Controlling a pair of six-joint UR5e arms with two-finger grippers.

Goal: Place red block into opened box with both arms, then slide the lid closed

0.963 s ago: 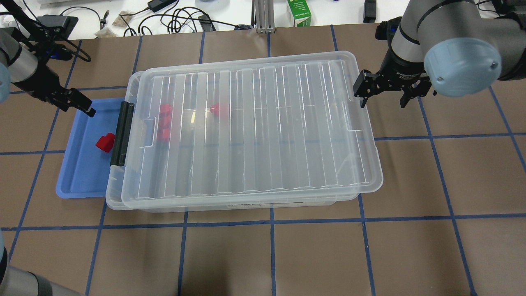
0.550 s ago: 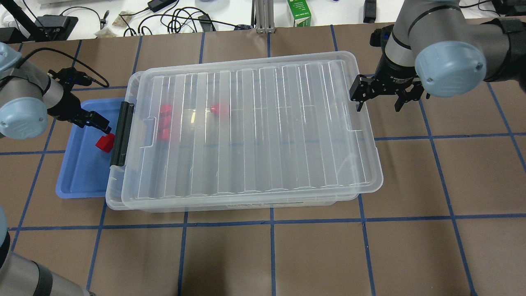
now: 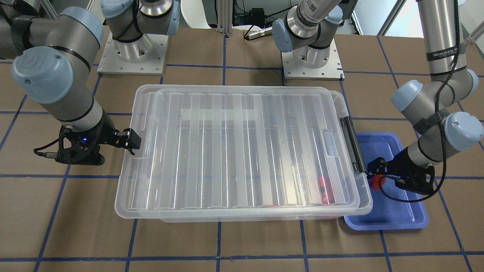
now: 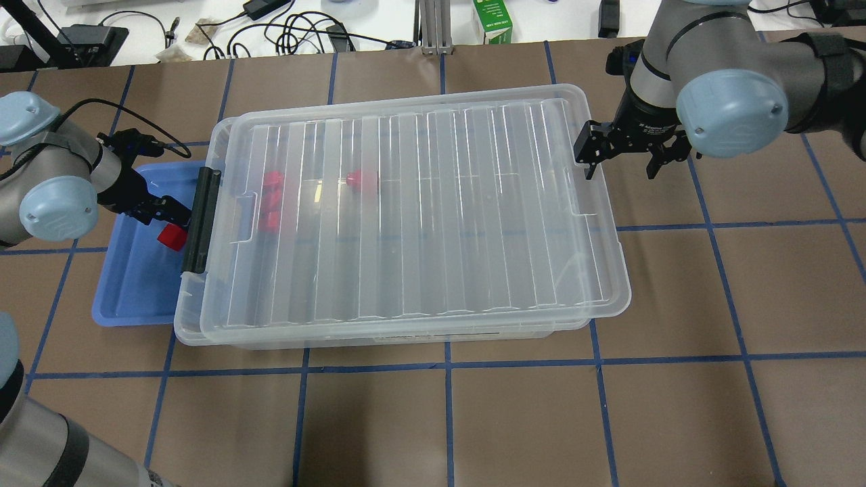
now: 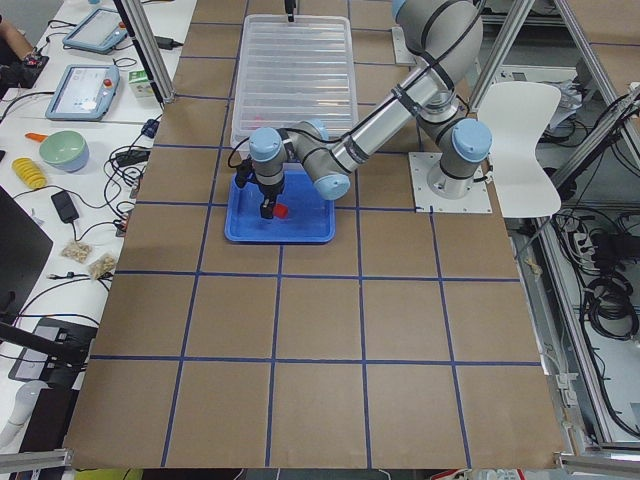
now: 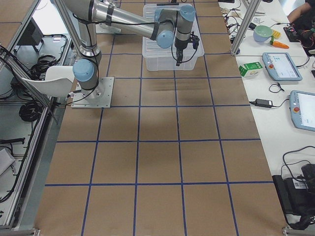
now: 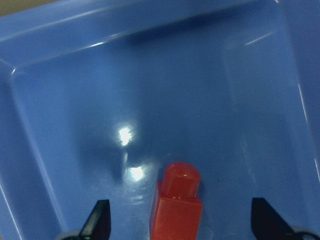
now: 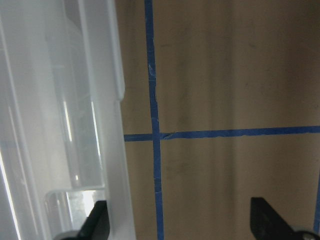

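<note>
A red block [image 4: 172, 237] [image 7: 176, 207] lies in the blue tray [image 4: 132, 284] beside the box's black latch [image 4: 201, 220]. My left gripper [image 4: 174, 215] [image 7: 182, 225] is low in the tray, open, with a fingertip on each side of the block and not touching it. The clear box [image 4: 193, 331] carries the ribbed lid [image 4: 419, 216], which is shifted a little to the right. Other red pieces [image 4: 272, 199] show through the lid. My right gripper [image 4: 619, 169] [image 8: 181, 222] hangs open by the lid's right short edge, one finger [image 4: 587, 159] close to the rim.
Cables and a green carton [image 4: 492, 20] lie on the white bench beyond the table. The two arm bases [image 3: 312, 60] stand in front of the box. Bare brown table with blue tape lines lies in front of the box and to its right.
My left gripper has swung in and come down into the blue tray over the red block. My right gripper has shifted slightly left, toward the lid's edge.
</note>
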